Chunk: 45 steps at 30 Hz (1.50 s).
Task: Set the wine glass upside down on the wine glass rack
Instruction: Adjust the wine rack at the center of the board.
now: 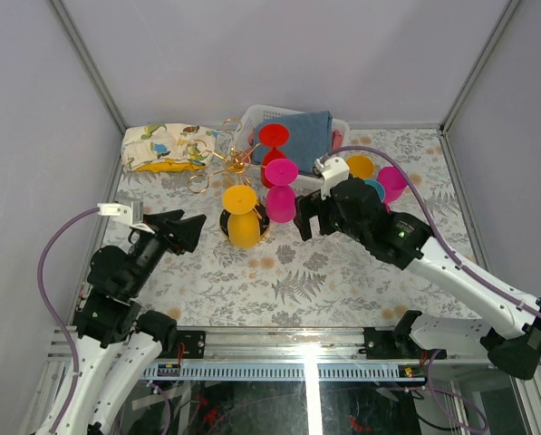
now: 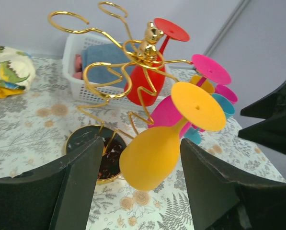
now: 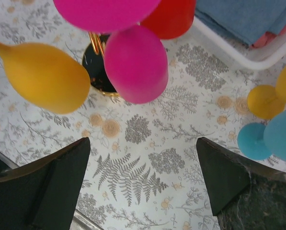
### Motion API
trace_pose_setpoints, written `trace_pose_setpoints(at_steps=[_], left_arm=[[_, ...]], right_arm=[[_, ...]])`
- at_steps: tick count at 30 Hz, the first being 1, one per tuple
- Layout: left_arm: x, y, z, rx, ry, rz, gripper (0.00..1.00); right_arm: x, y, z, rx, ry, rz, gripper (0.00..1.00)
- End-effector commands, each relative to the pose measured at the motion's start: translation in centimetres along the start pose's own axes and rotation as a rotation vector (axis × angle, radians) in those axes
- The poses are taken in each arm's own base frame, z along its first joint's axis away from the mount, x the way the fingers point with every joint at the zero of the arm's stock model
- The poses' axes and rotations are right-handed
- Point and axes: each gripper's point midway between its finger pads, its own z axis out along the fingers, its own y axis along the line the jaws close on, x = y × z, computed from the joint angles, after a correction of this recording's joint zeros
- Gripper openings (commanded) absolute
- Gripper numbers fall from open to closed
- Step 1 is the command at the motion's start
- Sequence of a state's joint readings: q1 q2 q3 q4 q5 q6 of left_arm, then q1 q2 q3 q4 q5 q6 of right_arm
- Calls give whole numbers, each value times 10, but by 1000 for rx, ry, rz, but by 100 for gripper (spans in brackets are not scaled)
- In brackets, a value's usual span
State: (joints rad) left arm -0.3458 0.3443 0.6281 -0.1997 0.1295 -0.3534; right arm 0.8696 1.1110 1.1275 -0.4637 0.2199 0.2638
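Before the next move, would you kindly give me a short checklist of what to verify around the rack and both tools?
1. The yellow glass hangs upside down on the rack: ok.
2. The left tool is open, with a gap to the yellow glass in the top view: ok.
3. The right tool is open and empty: ok.
4. The pink glass and red glass hang on the rack: ok.
5. The rack has empty loops: ok.
6. The spare glasses stand on the table near the right tool: ok.
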Motion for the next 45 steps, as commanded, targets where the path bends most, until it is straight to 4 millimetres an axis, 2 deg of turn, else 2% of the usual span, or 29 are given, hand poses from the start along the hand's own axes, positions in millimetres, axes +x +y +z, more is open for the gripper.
trace_pose_setpoints(at_steps=[1,7,11,17,22,25,30,36,41,45], left_arm=[[2,20,-15,-114,40,69,66],[11,34,-23,-188,75,89,67],[10,33,-27,-188,74,74,67],[10,34,-33,-198,64,72,71],[11,38,-34,-215,56,71,72],[12,38,-33,-212,60,68,72],[14,38,-32,-212,70,69,72],[12,39,-33,-222,60,67,73],[12,40,-34,-225,56,66,73],[12,40,-34,-225,56,66,73]], right_arm=[[-62,0,-11,33,-167,83,99],[-123,0,-17,79,-307,181,99],[-156,8,-8,73,-364,209,100],[-196,35,21,-3,-407,225,99],[-214,59,49,-42,-425,229,100],[-221,73,61,-51,-432,220,98],[-219,90,86,-28,-420,200,92],[-203,99,110,7,-396,189,83],[-194,103,119,27,-381,171,75],[-190,103,125,36,-372,158,64]])
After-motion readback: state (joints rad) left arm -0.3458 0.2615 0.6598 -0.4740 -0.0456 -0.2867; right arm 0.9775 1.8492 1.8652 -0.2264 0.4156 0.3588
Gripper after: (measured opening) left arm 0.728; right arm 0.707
